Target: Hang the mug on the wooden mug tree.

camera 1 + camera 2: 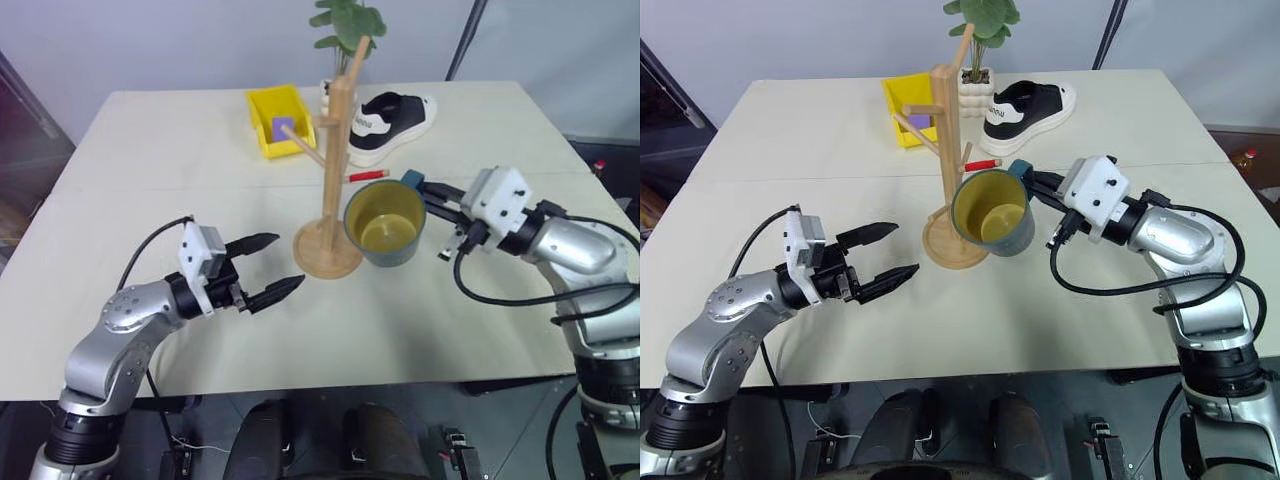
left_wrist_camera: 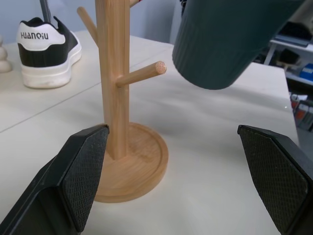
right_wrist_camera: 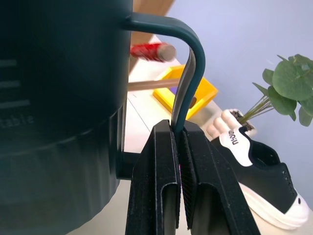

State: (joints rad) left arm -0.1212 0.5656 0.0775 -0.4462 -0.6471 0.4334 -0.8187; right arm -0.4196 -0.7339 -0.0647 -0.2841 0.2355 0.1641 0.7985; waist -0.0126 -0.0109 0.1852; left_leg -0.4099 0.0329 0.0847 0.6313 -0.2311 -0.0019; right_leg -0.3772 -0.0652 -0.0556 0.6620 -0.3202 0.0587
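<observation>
i see a beige table point(image 1: 150, 130) against a pale wall. at the far side sit a yellow bin point(image 1: 279, 119), a black-and-white shoe point(image 1: 393, 124) and a potted plant point(image 1: 345, 25); one peg of the tree point(image 1: 334, 170) is wrapped in red. my right gripper point(image 3: 180, 161) is clamped on the handle of the mug point(image 1: 385, 222), holding it off the table just right of the tree's pole, tilted with its yellow inside facing me. the mug is dark teal, ribbed low down. my left gripper point(image 1: 266, 268) hovers with fingers apart, holding nothing, left of the tree's base.
</observation>
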